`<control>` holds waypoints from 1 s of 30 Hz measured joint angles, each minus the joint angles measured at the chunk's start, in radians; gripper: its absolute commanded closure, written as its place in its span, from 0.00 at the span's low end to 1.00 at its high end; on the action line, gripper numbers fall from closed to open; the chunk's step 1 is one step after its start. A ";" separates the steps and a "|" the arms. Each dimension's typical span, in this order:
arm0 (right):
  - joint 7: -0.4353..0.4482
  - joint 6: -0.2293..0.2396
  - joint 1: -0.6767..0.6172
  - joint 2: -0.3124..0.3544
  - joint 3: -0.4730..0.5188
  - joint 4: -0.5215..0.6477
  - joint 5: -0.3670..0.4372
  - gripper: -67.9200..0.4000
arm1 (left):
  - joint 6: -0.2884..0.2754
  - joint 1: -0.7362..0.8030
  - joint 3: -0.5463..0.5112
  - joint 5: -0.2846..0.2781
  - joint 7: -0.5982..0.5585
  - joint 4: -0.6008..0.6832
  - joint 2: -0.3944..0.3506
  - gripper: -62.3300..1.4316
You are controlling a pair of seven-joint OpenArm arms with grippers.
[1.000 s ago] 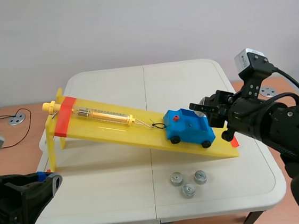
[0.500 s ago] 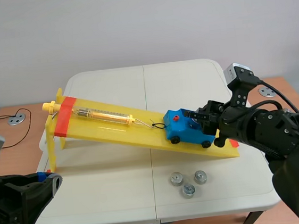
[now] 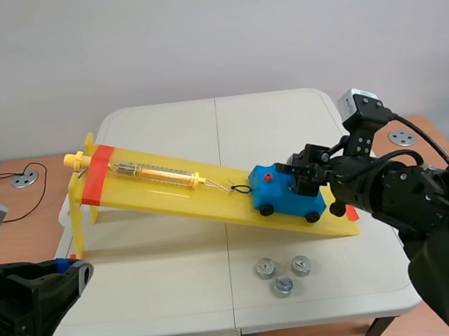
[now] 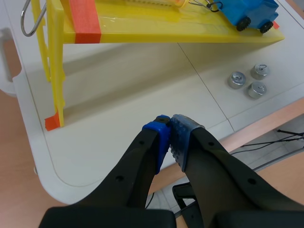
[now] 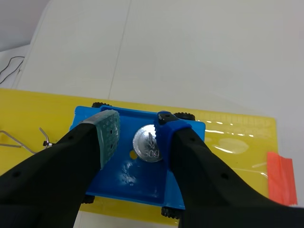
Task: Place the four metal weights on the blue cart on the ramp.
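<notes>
A blue cart (image 3: 286, 194) stands low on the yellow ramp (image 3: 171, 191), hooked to a spring scale (image 3: 157, 173). My right gripper (image 3: 303, 168) hovers just over the cart's bed. In the right wrist view its fingers (image 5: 108, 135) stand apart around a metal weight (image 5: 147, 144) that lies on the cart (image 5: 137, 175), with a gap at one side; the right gripper (image 5: 137, 117) is open. Three more metal weights (image 3: 281, 274) lie on the table below the ramp, also seen as weights (image 4: 251, 80). My left gripper (image 4: 169, 129) is shut on nothing near the table's front left edge.
The ramp's raised end rests on a yellow stand (image 4: 53, 71) at the left, with an orange band (image 3: 97, 175) across it. An orange tape mark (image 5: 281, 178) sits at the ramp's low end. Cables and round discs (image 3: 25, 179) lie beyond the table's sides.
My right gripper came in from the right and lowered onto the cart, then opened slightly. The left arm and the three weights on the table stayed put.
</notes>
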 measured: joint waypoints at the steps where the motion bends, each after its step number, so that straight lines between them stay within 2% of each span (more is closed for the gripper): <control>1: 0.000 0.016 0.000 -0.003 0.007 0.003 0.000 0.69 | 0.000 0.000 0.000 0.000 0.000 0.000 0.000 0.93; 7: -0.032 0.112 -0.010 -0.008 0.095 0.113 0.000 0.69 | 0.000 0.000 0.000 0.000 0.000 0.000 0.000 0.93; 13: -0.043 0.184 -0.100 0.074 0.117 0.339 0.000 0.69 | 0.000 0.000 0.000 0.000 0.000 0.000 0.000 0.93; 20: -0.047 0.200 -0.261 0.191 0.117 0.540 0.000 0.69 | 0.000 0.000 0.000 0.000 0.000 0.000 0.000 0.93; 30: -0.091 0.206 -0.498 0.294 0.117 0.695 0.002 0.69 | 0.000 0.000 0.000 0.000 0.000 0.000 0.000 0.93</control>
